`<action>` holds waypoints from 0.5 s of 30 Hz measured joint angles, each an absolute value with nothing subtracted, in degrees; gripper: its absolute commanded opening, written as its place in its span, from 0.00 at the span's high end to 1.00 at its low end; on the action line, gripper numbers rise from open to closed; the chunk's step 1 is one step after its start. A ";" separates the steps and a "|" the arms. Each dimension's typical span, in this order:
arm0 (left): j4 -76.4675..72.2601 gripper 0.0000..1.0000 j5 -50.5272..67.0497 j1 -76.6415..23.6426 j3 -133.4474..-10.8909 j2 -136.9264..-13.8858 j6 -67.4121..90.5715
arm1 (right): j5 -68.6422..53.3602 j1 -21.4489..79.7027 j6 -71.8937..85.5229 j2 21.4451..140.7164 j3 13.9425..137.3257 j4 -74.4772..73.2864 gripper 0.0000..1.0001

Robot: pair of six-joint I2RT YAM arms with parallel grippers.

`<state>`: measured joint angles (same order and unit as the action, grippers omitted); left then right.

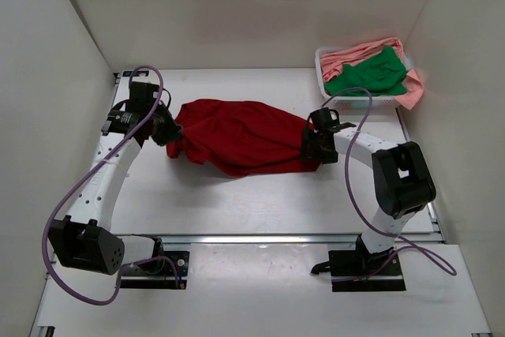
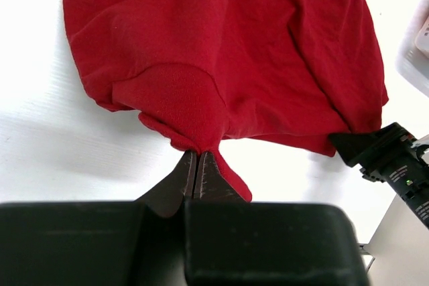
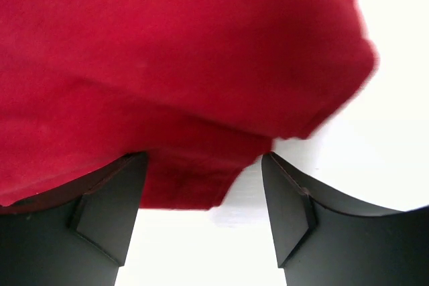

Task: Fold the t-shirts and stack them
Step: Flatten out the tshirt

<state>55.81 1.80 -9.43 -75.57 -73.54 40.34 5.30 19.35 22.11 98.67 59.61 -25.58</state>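
The dark red t-shirt [image 1: 241, 136] lies bunched across the middle of the table. My left gripper [image 1: 168, 133] is shut on its left edge; in the left wrist view the fingertips [image 2: 196, 159] pinch a fold of red cloth [image 2: 221, 65]. My right gripper [image 1: 309, 146] is at the shirt's right end, open, its fingers [image 3: 114, 199] standing either side of the red cloth's edge [image 3: 194, 179], not closed on it. The green t-shirt [image 1: 371, 75] and the salmon pink t-shirt [image 1: 359, 53] lie in the white basket [image 1: 347, 102] at the back right.
White walls stand close on the left, back and right. The right arm's gripper shows at the right edge of the left wrist view [image 2: 389, 159]. A metal rail [image 1: 276, 238] runs along the table's near edge.
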 measured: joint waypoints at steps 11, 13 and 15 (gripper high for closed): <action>55.24 1.00 2.44 -9.39 -75.31 -73.52 40.32 | -0.27 13.10 24.82 97.60 57.69 -23.33 0.45; 55.20 1.00 2.52 -9.39 -75.09 -73.52 40.32 | -2.11 12.71 25.02 98.43 58.39 -22.52 0.49; 55.18 1.00 2.57 -9.28 -74.72 -73.52 40.32 | -4.36 12.64 24.97 98.98 58.54 -21.21 0.80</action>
